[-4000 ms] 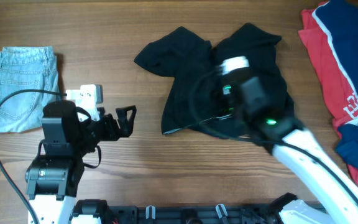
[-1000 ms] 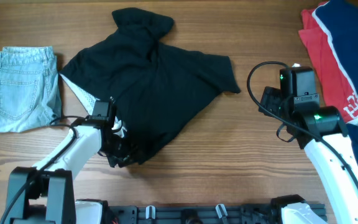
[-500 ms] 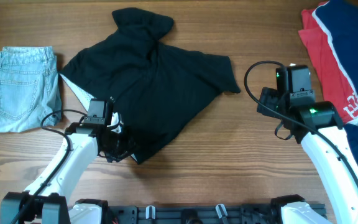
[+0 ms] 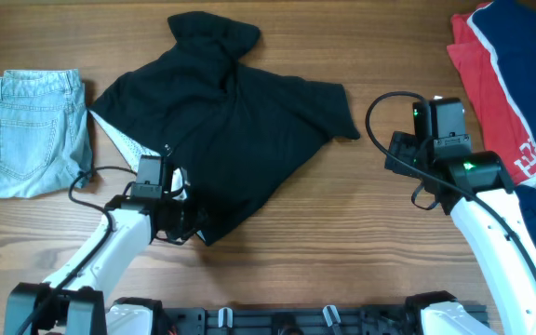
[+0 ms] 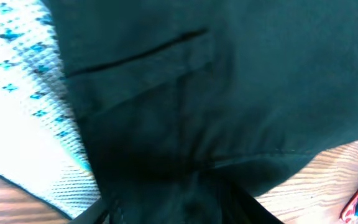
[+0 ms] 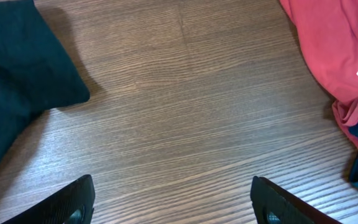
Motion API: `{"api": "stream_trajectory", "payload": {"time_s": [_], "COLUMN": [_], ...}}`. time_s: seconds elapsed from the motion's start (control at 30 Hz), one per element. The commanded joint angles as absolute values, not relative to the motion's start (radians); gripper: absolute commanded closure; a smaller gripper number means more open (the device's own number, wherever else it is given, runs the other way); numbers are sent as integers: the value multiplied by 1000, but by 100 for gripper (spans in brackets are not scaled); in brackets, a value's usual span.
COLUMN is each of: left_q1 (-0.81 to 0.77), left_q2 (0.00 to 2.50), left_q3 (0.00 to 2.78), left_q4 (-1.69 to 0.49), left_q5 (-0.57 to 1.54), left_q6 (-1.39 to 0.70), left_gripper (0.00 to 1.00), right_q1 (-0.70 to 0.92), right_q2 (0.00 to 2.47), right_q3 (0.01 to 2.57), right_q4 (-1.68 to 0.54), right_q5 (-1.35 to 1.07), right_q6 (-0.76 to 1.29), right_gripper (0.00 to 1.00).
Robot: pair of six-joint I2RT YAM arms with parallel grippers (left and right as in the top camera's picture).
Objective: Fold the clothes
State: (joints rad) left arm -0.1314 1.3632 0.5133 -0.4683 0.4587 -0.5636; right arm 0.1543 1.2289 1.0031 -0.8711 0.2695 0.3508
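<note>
A black shirt (image 4: pixel 240 121) lies spread and rumpled across the middle of the table, with white patterned lining (image 4: pixel 124 140) showing at its left edge. My left gripper (image 4: pixel 186 223) sits at the shirt's lower hem, and black fabric (image 5: pixel 229 81) fills the space between its jaws in the left wrist view, as it closes on the shirt. My right gripper (image 4: pixel 400 154) hangs open over bare wood to the right of the sleeve tip (image 6: pixel 23 74), with nothing between its fingers (image 6: pixel 79 199).
Folded light-blue denim shorts (image 4: pixel 35 130) lie at the far left. A pile of red and navy clothes (image 4: pixel 510 102) covers the right edge, and its red cloth (image 6: pixel 334 56) shows in the right wrist view. Bare wood lies between the shirt and the pile.
Four seconds ago the shirt lay bunched further right under the right arm; it is now spread out to the left. Since then the left gripper has come down to the hem.
</note>
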Motion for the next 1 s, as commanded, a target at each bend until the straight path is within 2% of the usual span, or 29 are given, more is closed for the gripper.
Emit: {"api": "stream_trajectory", "payload": {"time_s": [0.0,0.1,0.13,0.17,0.33,0.5,0.73,0.97], "left_q1": [-167,-187,-195,-194,-194,-175,-104,-62], "left_q2": [1371,1371,1371,1371,1367,1316,1223,1217], "left_q3": [506,506,506,506,506,507,508,508], "left_q4": [-432,-414,-414,-419,-564,-755,-757,-749], "left_q5": [482,481,481,481,477,323,145,141], "left_q6": [-570,-570,-570,-570,-565,-639,-670,-670], "left_gripper": [57,60,82,96,96,96,96,96], "right_q1": [151,151,151,151,151,151,151,151], "right_q2": [1237,1237,1237,1236,1238,1293,1525,1727], "right_q3": [1004,1004,1004,1004,1004,1004,1004,1004], "right_q4": [-873,-872,-873,-874,-871,-797,-699,-644], "right_q5": [261,260,260,260,247,11,-153,-326], "right_q6": [343,343,344,343,339,205,181,112], "right_gripper": [20,20,20,20,21,25,23,22]}}
